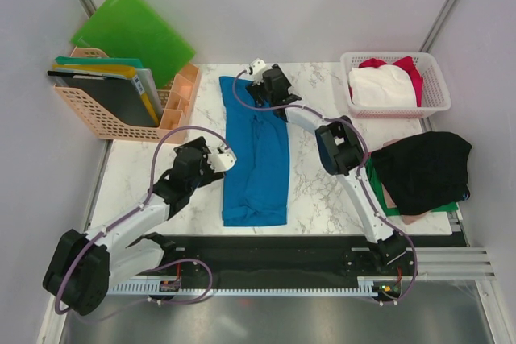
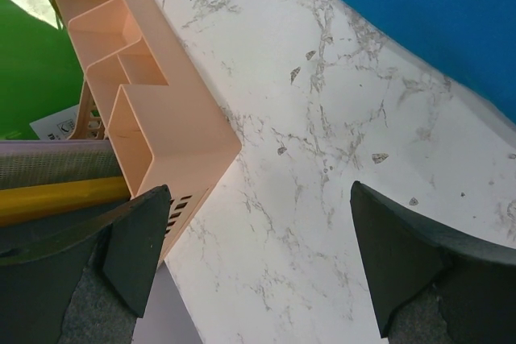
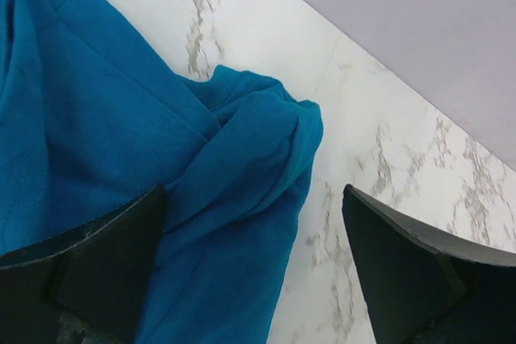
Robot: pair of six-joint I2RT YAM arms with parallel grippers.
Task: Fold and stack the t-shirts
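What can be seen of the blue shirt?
The blue shirt is soft, plain bright blue cloth. It lies flat on the marble table, seemingly folded lengthwise into a long narrow band running from the far edge toward the arms. Its near end is squared; its far end is bunched and creased. The open right gripper is over that far end, contact unclear. The open left gripper is beside its left edge, apart.
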